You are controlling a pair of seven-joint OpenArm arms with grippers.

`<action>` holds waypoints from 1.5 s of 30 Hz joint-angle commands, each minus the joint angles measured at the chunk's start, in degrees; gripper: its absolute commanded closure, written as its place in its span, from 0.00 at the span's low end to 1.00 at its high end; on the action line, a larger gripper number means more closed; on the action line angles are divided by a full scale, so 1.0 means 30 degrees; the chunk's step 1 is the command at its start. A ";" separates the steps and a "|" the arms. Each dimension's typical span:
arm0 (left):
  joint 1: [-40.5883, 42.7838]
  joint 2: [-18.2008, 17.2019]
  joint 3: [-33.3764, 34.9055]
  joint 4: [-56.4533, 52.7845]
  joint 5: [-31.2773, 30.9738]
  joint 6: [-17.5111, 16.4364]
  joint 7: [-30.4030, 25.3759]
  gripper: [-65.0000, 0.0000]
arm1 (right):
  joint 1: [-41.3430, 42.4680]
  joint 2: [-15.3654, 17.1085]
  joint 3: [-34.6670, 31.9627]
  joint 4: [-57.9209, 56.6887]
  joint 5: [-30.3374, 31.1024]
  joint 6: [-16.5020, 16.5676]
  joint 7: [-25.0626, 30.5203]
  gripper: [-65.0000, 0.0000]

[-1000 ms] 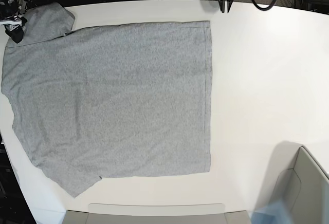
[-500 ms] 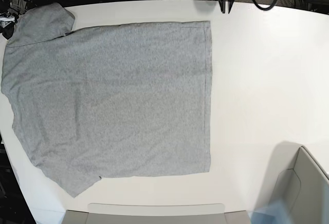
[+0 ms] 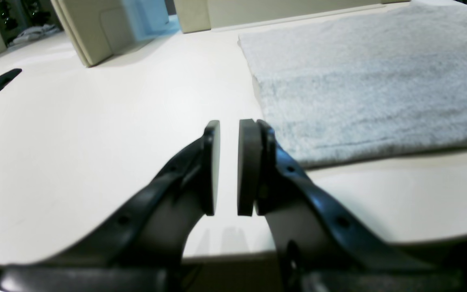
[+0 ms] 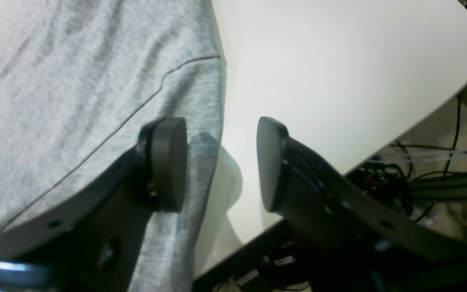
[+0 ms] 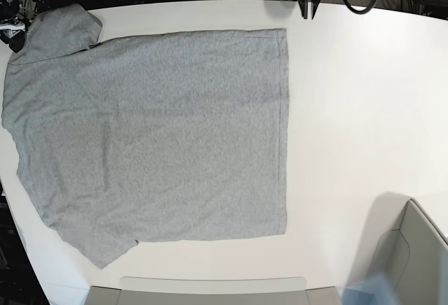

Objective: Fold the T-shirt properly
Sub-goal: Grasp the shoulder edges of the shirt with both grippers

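You have the T-shirt (image 5: 154,137) spread flat, plain side up, over the left half of the bench (image 5: 364,109), its hem running down the middle and one sleeve lying at the far left corner.

What has just changed: a second ago the right gripper (image 4: 221,162) sat on that far-left sleeve; it has since shifted a little to the left, and in the base view its fingers still show at the sleeve's outer edge. The wrist view shows its jaws standing wide, one pad (image 4: 168,162) over the sleeve's edge, the other over bare bench — nothing is held. The sleeve lies released and smooth.

The left gripper (image 3: 228,166) has stayed at the far edge of the bench, just beside the hem corner, jaws narrowed to a slim gap with nothing between them.

Treat this as the end of flattening — no fold is made yet. Expect the first fold to begin from here.
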State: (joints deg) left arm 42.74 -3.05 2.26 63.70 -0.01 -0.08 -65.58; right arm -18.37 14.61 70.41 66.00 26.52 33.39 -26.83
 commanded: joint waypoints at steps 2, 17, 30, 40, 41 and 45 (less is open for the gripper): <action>0.0566 -0.0053 0.0022 0.0817 -0.0099 0.0040 -0.0484 0.86 | -0.0104 -0.0226 0.0016 0.0111 -0.0270 0.1545 -0.0537 0.57; 0.2324 -0.3775 0.5795 0.8612 -0.5491 -0.0077 0.8630 0.67 | -0.0016 -0.1457 0.0046 0.0316 -0.2116 0.2205 -0.1592 0.57; -0.2188 -1.0808 1.1246 1.0136 -2.0495 0.0040 1.5604 0.67 | -0.0133 -0.1398 0.0046 0.0404 -0.2116 0.2205 -0.1592 0.57; -0.3478 -1.0456 1.1773 0.9286 -2.0524 0.0128 1.8388 0.67 | -0.0162 -0.1632 0.0046 0.1635 -0.2116 0.2205 -0.1621 0.57; -0.3742 -1.0427 1.1861 0.9052 -2.0553 0.0128 1.8535 0.67 | -0.0162 -0.1632 0.0046 0.1635 -0.2116 0.2205 -0.1621 0.57; -0.4767 -0.9665 1.1803 0.8671 -2.1256 0.0128 2.0996 0.67 | -0.0162 -0.1662 0.0016 0.1635 -0.2145 0.2205 -0.1621 0.57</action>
State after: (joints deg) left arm 27.66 -31.94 37.45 90.32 -62.85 -2.48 -6.81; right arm -18.13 9.47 70.70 70.89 22.28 39.09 -28.47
